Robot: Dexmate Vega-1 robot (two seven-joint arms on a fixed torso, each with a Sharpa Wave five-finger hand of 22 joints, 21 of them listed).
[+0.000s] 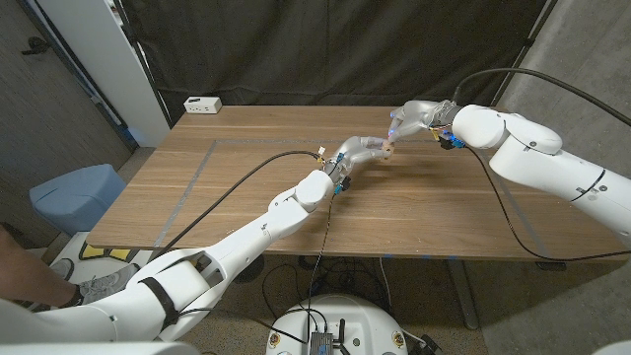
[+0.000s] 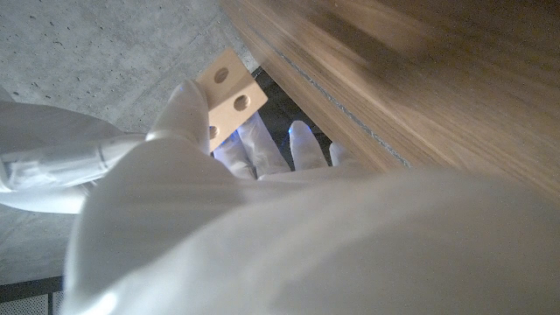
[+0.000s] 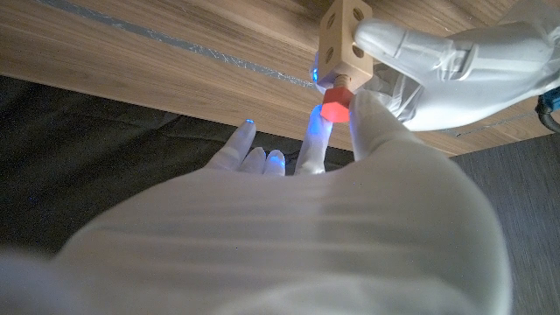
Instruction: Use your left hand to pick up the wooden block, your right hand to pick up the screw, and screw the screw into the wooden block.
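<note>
1. The left hand [image 1: 357, 155], smooth and white-gloved, is raised over the middle of the wooden table [image 1: 246, 187] with the wooden block [image 1: 387, 150] pinched at its fingertips; its other fingers are spread.
2. In the left wrist view the wooden block [image 2: 227, 92] is a pale, square-edged piece with round holes drilled in its face, sitting just past the thumb tip.
3. The right wrist view turns up what the head view cannot: the wooden block [image 3: 345, 39] has holes on more than one face, and the screw [image 3: 336, 105] has an orange-red faceted head with a short shank running into the block's end.
4. The right hand [image 3: 332, 140] is closing on that screw head with thumb and a finger; the remaining fingers are stretched apart, their tips glowing blue.
5. From the head view the right hand [image 1: 419, 118] meets the left fingertips, block and screw between them.
6. Farther off, at the table's back corner, lies a white power strip [image 1: 202, 105]; any writing on it is too small to read.
7. Behind hangs a black cloth backdrop [image 1: 325, 44].
</note>
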